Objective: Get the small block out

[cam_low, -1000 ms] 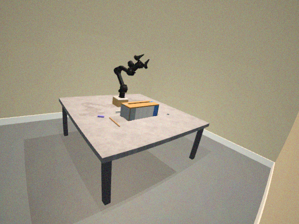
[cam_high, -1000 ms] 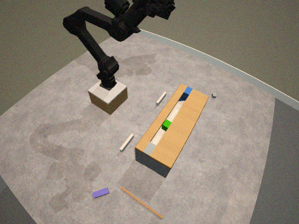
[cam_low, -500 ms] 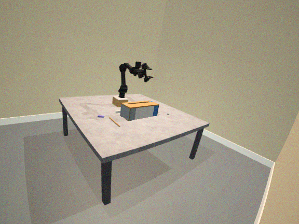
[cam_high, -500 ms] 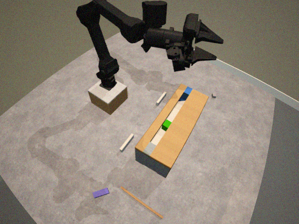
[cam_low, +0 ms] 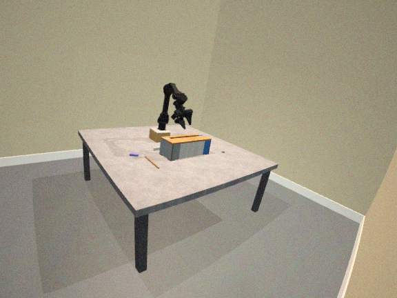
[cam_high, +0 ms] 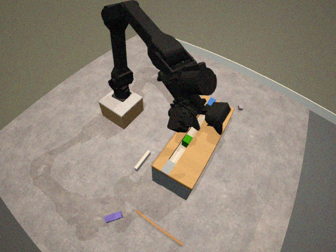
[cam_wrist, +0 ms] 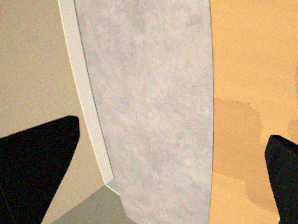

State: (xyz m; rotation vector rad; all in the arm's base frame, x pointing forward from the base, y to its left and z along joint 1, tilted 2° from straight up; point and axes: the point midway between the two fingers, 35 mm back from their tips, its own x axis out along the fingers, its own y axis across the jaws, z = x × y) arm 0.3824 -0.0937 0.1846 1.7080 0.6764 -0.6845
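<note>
The green block [cam_high: 187,140] sits on the pale shelf [cam_high: 177,154] inside the box, seen through the long slot in the box's orange top. The box [cam_high: 201,157] [cam_low: 191,150] [cam_wrist: 252,55] stands upright, with a grey patch [cam_high: 168,167] at the slot's near end and a blue patch [cam_high: 211,101] at its far end. The block cannot be made out in the exterior view or the wrist view. My gripper [cam_high: 209,130] [cam_low: 187,126] [cam_wrist: 174,136] is open and empty, pointing down above the box top, toward the blue end from the block.
A white stick [cam_high: 142,160] [cam_low: 156,149] lies beside the box. A purple block [cam_high: 113,217] [cam_low: 134,155] and a thin orange stick [cam_high: 158,227] [cam_low: 151,162] lie beyond the grey end. A small grey piece [cam_high: 240,107] [cam_low: 223,152] lies past the blue end.
</note>
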